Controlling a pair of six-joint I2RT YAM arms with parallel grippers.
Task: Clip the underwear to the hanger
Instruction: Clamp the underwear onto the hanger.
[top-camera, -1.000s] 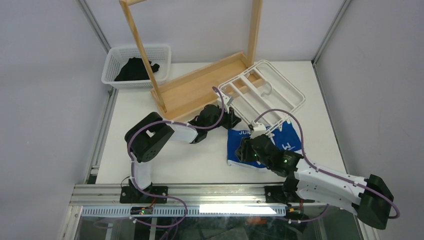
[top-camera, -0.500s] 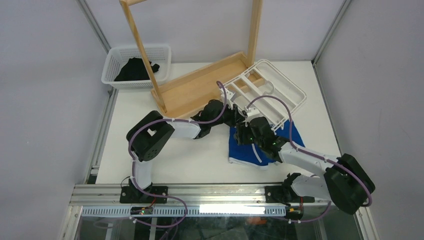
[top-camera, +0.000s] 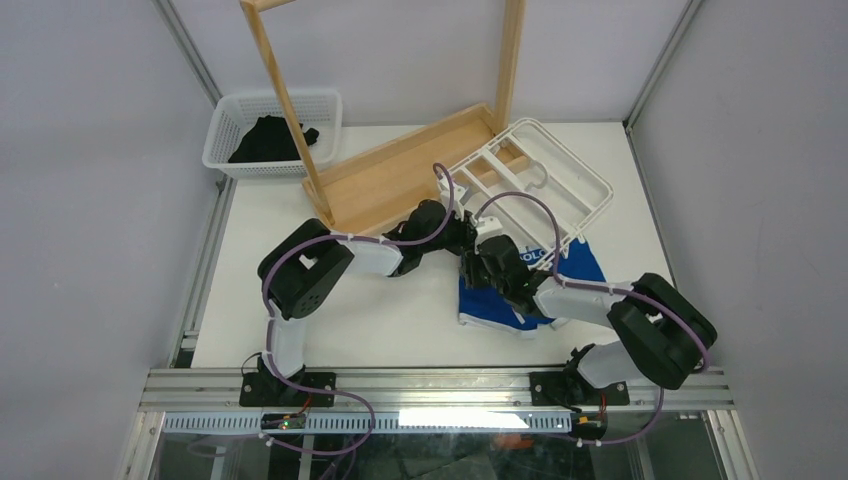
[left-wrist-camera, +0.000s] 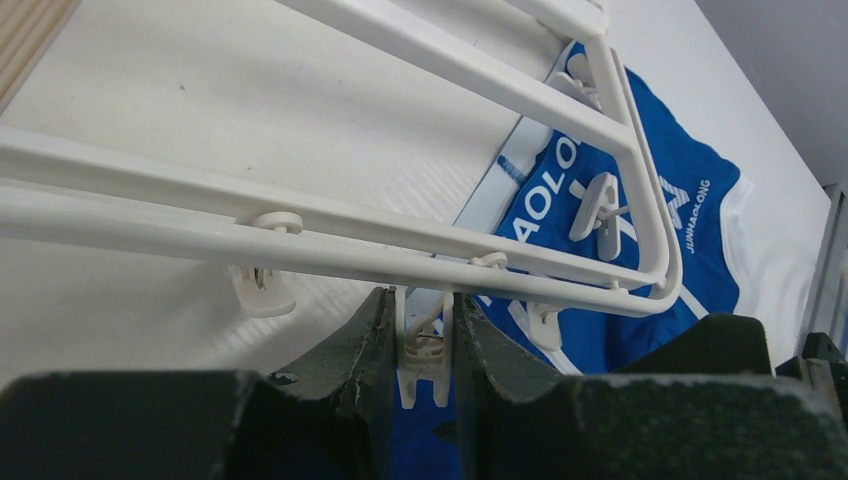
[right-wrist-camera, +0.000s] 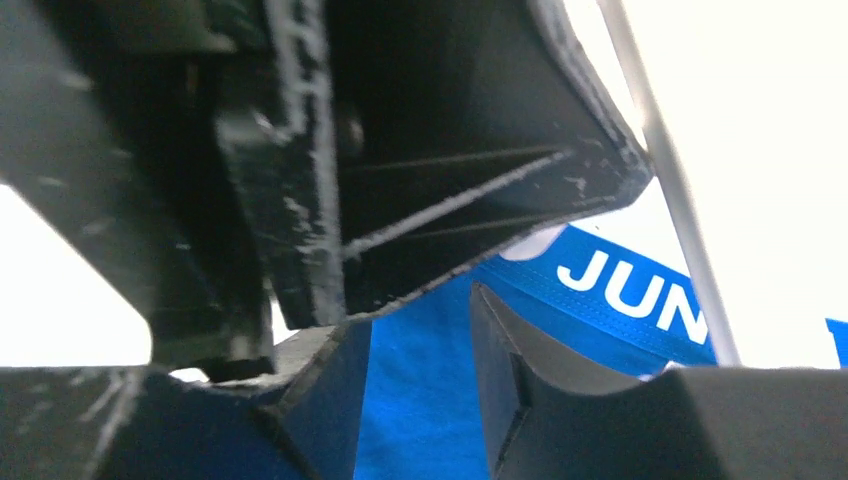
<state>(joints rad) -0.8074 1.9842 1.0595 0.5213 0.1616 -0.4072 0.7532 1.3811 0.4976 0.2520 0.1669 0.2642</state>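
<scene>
Underwear (left-wrist-camera: 700, 270): bright blue, white-lettered waistband, partly under hanger (left-wrist-camera: 450, 65).
Left claw (left-wrist-camera: 420, 340): clamped on hanger clip (left-wrist-camera: 418, 375).
Right claw (right-wrist-camera: 420, 350): narrow gap over blue cloth; grip untellable.

We see a white table (top-camera: 300, 300) filling the mid of the top view, w/ plain grey walls (top-camera: 90, 200) at left, right & top of frame. Aluminium posts (top-camera: 188, 50) run up the corners at upper left & upper right. A tall wooden rack (top-camera: 400, 180) stands top centre, its base angled across the table. At upper left, a white basket (top-camera: 222, 135) w/ a black garment (top-camera: 268, 138) inside. An aluminium rail (top-camera: 420, 385) crosses the bottom, w/ a bright light strip (top-camera: 480, 418) just below it. Lighting is even, shadows soft.
</scene>
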